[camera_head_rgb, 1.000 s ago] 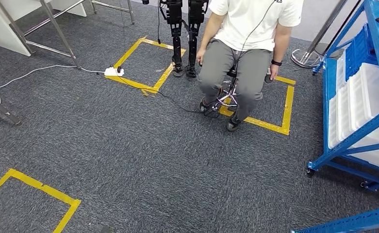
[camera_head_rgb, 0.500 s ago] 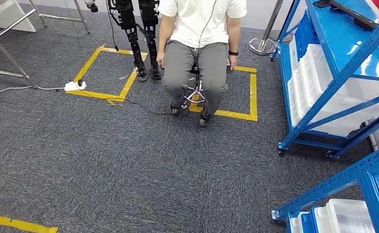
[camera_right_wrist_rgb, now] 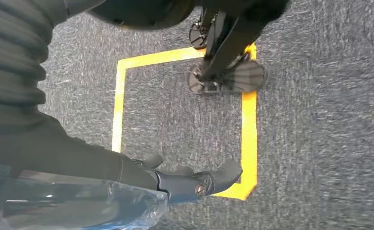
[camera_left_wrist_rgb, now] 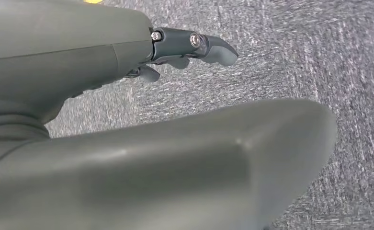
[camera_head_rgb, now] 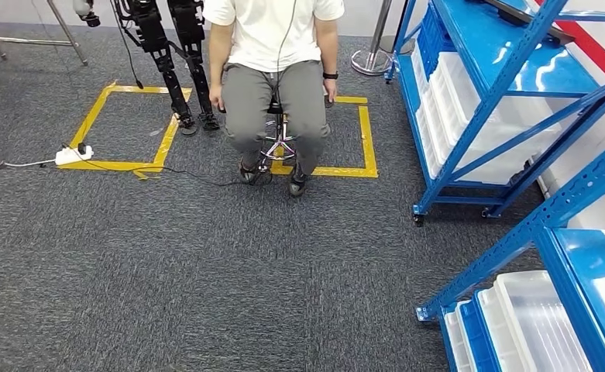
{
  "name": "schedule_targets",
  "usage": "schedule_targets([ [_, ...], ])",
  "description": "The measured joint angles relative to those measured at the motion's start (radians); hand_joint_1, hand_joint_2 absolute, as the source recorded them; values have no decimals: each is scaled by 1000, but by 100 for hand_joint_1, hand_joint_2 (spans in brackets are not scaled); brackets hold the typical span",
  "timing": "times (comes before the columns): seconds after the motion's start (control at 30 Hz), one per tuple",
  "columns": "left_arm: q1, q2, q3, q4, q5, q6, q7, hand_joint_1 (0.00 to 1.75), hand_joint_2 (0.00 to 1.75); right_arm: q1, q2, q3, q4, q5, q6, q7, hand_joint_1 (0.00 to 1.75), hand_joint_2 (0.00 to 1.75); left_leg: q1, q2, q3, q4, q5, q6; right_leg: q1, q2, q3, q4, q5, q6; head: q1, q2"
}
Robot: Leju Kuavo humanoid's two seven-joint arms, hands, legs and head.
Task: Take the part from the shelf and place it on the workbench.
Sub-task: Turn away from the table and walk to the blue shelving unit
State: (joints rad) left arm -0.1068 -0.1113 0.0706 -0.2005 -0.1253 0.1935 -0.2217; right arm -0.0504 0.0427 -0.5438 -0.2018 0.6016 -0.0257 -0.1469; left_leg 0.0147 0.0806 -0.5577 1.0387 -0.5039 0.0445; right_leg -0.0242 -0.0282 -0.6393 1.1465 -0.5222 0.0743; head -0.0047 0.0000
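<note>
The right wrist view has my right hand (camera_right_wrist_rgb: 175,182) hanging over grey carpet, its dark fingers holding nothing and clear plastic (camera_right_wrist_rgb: 79,208) on the back of the hand. My left hand (camera_left_wrist_rgb: 185,48) hangs over carpet too, fingers stretched out and nothing in it. Two blue shelf racks show in the head view: one at the far right (camera_head_rgb: 508,85) and a nearer one at the bottom right (camera_head_rgb: 562,225). Both carry white bins (camera_head_rgb: 469,101).
A person (camera_head_rgb: 276,70) sits on a stool straight ahead inside a yellow taped square (camera_head_rgb: 367,147). Another robot's black legs (camera_head_rgb: 167,62) stand at a second taped square, beside a white power strip (camera_head_rgb: 70,155) and cable. A stanchion base (camera_head_rgb: 372,62) stands by the far rack.
The whole head view has swung to the right: the person and the taped squares slid left, and both blue racks have come further into view. This is camera motion, not movement of those things.
</note>
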Motion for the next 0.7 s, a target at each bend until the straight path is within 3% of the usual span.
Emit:
schedule_targets([
  [0.07,1,0,0,0,-2,-2,1,0,0,-3,0,0,0,0,0,0,0,175,-4,19,6,1,-5,-11,9,-42,56,-102,33,-7,0,0],
  [0.1,0,0,0,0,-3,-3,1,0,0,-4,-1,0,0,0,0,0,0,175,-5,29,10,0,-7,-18,17,-49,60,-115,40,-17,0,0],
  [0.13,-1,-1,0,0,-4,-6,1,0,0,-4,-2,0,0,0,0,0,0,175,-6,39,15,-2,-8,-25,24,-41,57,-116,44,-27,-1,0],
  [0.17,-3,-3,0,-1,-5,-8,-1,0,0,-3,-3,0,0,0,0,0,0,175,-4,48,19,-3,-9,-31,22,-28,60,-118,48,-38,-1,0],
  [0.2,-5,-4,0,-2,-7,-11,-3,0,0,-1,-4,0,0,1,0,-1,0,175,-1,41,20,1,-15,-37,19,-17,63,-123,53,-46,-2,0],
  [0.23,-7,-6,0,-2,-10,-13,-6,0,0,0,-5,0,0,2,0,-2,0,175,2,20,13,22,-32,-42,12,-6,67,-127,58,-57,-4,0],
  [0.27,-8,-6,0,-3,-12,-15,-9,0,0,-1,-5,-1,1,3,-1,-4,0,175,5,-11,-4,62,-59,-45,6,6,71,-132,63,-67,-7,0],
  [0.33,-7,-6,0,-2,-16,-17,-10,0,0,-3,-6,-1,1,7,-2,-9,0,175,8,-68,-64,191,-125,-49,7,31,67,-133,67,-81,-13,0],
  [0.37,-6,-6,0,-2,-18,-18,-10,0,0,-3,-6,-2,1,8,-2,-11,0,175,8,-78,-93,246,-143,-50,9,46,66,-133,68,-82,-14,0],
  [0.43,-3,-6,0,-1,-20,-19,-10,0,0,-1,-6,-2,1,10,-2,-12,0,175,8,-83,-118,285,-138,-51,12,70,66,-132,68,-83,-14,0],
  [0.47,-2,-6,0,-1,-20,-19,-10,0,0,0,-6,-2,1,11,-2,-12,0,175,8,-83,-115,275,-124,-50,13,78,67,-132,68,-83,-14,0],
  [0.5,-2,-6,0,-1,-20,-19,-10,0,0,1,-6,-2,1,11,-2,-12,0,175,9,-87,-93,224,-91,-49,13,89,68,-131,68,-82,-14,0],
  [0.6,-4,-5,0,-1,-20,-19,-10,0,0,-1,-4,-3,1,12,-4,-13,0,175,12,-146,-6,30,-4,-41,17,125,64,-125,69,-75,-14,0],
  [0.63,-5,-4,0,-1,-21,-19,-10,0,0,-2,-4,-3,1,12,-5,-13,0,175,11,-159,3,7,-1,-37,18,135,58,-125,70,-70,-14,0],
  [0.7,-7,-4,0,-1,-22,-19,-9,0,0,-1,-3,-4,1,12,-6,-12,0,175,5,-144,5,-3,1,-24,17,153,44,-128,75,-54,-14,0],
])
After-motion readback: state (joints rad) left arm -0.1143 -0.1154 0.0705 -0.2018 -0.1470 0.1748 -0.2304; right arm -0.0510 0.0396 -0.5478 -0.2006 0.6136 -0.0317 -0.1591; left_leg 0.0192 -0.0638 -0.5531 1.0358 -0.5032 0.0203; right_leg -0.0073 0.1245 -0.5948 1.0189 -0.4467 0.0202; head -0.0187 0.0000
